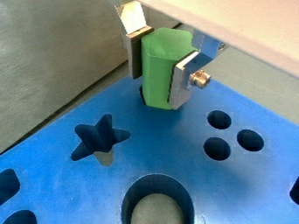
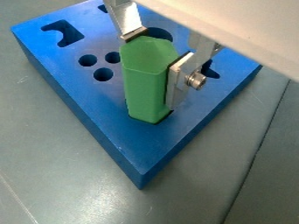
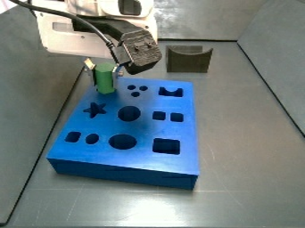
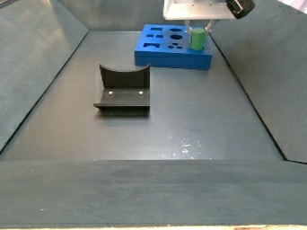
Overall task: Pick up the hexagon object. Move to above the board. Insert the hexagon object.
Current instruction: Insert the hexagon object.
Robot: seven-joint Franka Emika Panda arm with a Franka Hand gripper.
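Observation:
The hexagon object point(image 1: 162, 74) is a bright green peg standing upright with its lower end in a dark hole at a corner of the blue board point(image 1: 128, 171). It also shows in a wrist view point(image 2: 147, 83) and in both side views point(image 3: 105, 80) point(image 4: 196, 39). My gripper point(image 1: 158, 54) is above the board, its silver fingers closed on the peg's two sides; it shows also in a wrist view point(image 2: 158, 54). The board point(image 3: 119, 147) lies flat on the floor with star, round and square holes; it sits far back in a side view point(image 4: 162, 49).
The dark fixture point(image 4: 121, 90) stands on the grey floor apart from the board; it shows behind the board in a side view point(image 3: 188, 59). Grey walls close in the work area on the sides.

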